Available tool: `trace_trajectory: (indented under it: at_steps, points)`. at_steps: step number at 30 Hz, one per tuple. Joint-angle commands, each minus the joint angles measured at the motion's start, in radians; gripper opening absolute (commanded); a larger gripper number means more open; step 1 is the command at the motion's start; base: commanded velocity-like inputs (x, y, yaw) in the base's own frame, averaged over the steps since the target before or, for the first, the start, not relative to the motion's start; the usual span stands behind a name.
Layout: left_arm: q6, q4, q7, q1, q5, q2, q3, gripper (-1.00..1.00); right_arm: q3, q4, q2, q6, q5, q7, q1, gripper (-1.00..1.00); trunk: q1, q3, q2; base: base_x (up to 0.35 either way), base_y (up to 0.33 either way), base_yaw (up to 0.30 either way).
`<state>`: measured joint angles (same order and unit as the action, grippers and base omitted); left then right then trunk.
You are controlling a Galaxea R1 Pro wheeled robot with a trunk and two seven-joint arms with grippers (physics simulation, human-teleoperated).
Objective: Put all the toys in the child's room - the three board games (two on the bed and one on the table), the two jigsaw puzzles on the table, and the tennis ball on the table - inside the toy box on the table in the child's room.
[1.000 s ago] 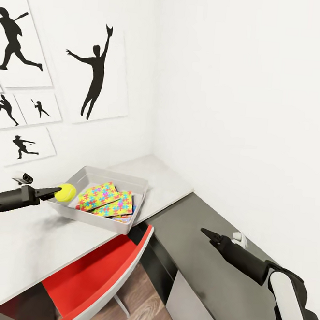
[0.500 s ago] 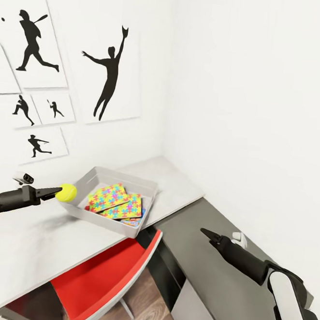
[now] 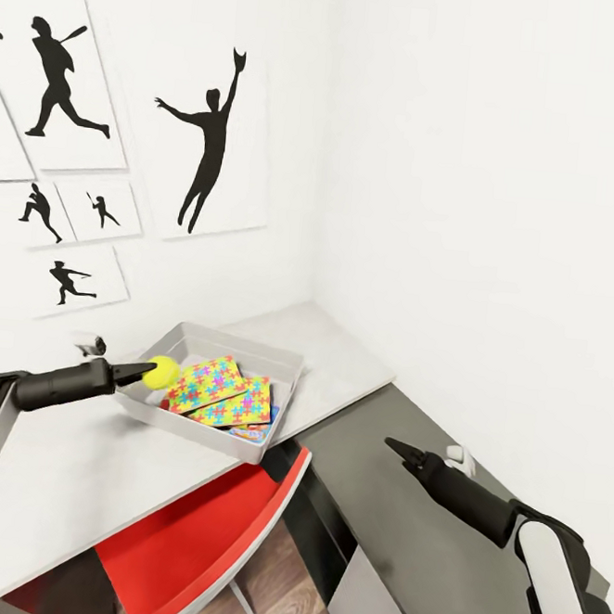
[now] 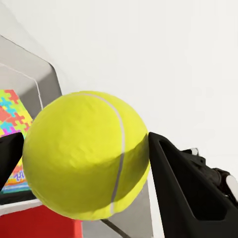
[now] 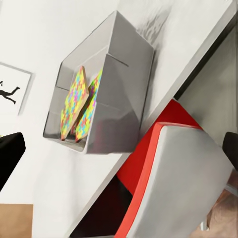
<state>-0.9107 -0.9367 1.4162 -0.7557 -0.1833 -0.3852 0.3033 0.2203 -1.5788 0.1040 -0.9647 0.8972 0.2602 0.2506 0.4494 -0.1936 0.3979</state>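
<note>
Head view: tennis ball (image 3: 162, 371) in left hand (image 3: 149, 371)

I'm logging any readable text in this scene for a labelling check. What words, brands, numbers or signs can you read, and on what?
No text can be read for certain.
Board game cover under the jigsaw puzzles in the toy box: shows print, too small and blurred to read.
Tennis ball held in the left gripper: a white seam, no brand mark visible.
Wall pictures: black sports silhouettes, no lettering.
</note>
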Motion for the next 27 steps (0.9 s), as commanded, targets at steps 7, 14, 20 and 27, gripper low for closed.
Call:
trace_trajectory:
  at_steps: [7,14,20,27]
  points:
    - [-0.002,-0.002,-0.174,-0.005,-0.003,0.015,-0.001,-1.00,0.002,0.000,0.002,-0.004,-0.009,0.010,0.001,1.00,0.001,-0.002,0.002,0.000,0.000,0.000]
    - [-0.001,-0.006,-0.253,-0.007,-0.005,0.016,-0.001,-1.00,0.002,0.000,0.003,-0.004,-0.009,0.010,0.001,1.00,0.001,-0.002,0.002,0.000,0.000,0.000]
    - [0.000,-0.007,-0.290,-0.035,-0.005,0.016,0.000,-1.00,0.002,0.000,0.003,-0.005,-0.009,0.010,0.001,1.00,0.001,-0.002,0.002,0.000,0.000,0.000]
    - [0.000,-0.007,-0.296,-0.063,-0.005,0.016,0.000,-1.00,0.003,0.000,0.003,-0.005,-0.009,0.010,0.001,1.00,0.001,-0.002,0.002,0.000,0.000,0.000]
